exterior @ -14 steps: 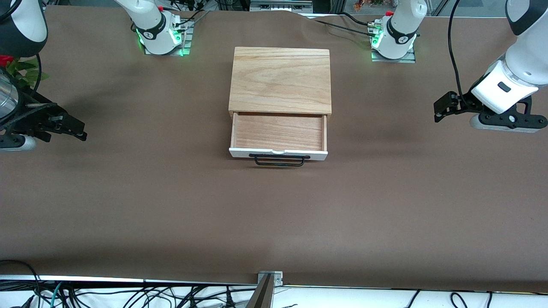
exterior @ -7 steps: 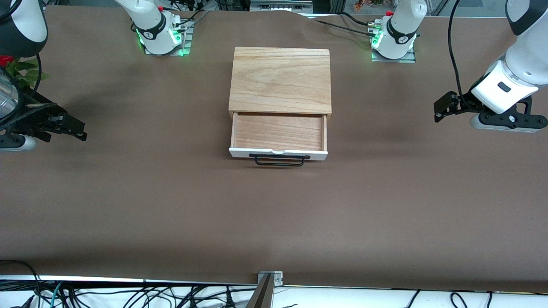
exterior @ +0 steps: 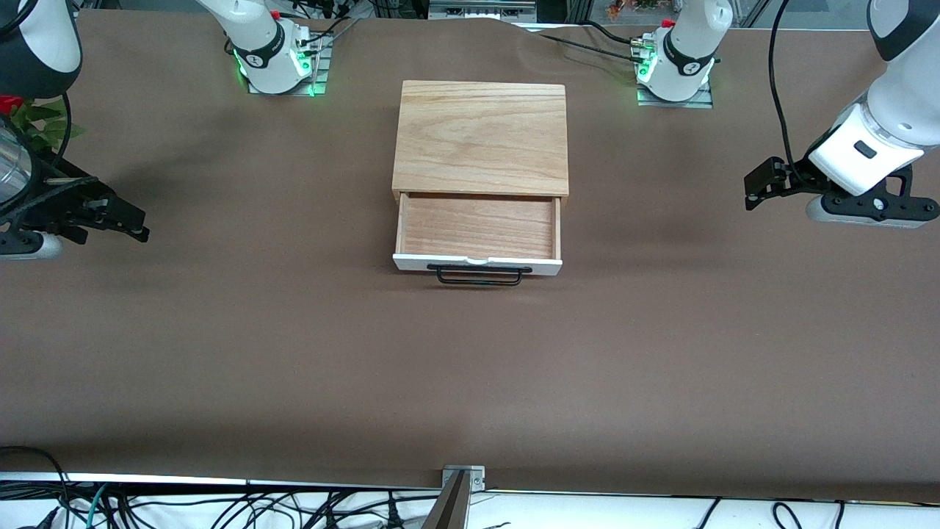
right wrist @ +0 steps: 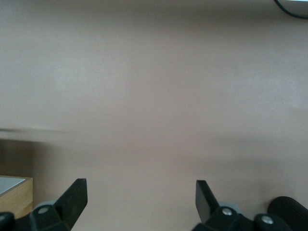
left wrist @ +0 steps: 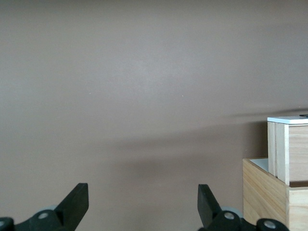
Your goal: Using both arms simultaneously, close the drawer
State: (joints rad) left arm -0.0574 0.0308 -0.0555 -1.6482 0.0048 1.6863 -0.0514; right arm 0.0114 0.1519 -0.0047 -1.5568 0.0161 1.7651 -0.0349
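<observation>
The drawer (exterior: 478,236) stands pulled out, midway between your claws and well apart from both. Left claw (left wrist: 142,204) and right claw (right wrist: 140,199) hang wide open, empty, over bare worktop (exterior: 294,353). Risk: uneven arrival of the claws could skew and jam it.

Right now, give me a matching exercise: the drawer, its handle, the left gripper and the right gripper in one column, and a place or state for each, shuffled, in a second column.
Column one:
1. drawer
2. handle
3. left gripper
4. right gripper

Column two:
A. open, in the air at the right arm's end of the table
B. pulled out of the wooden box, nothing inside
C. open, in the air at the left arm's end of the table
D. black wire bar on the white front panel

Pairs: 1-B, 2-D, 3-C, 4-A
</observation>
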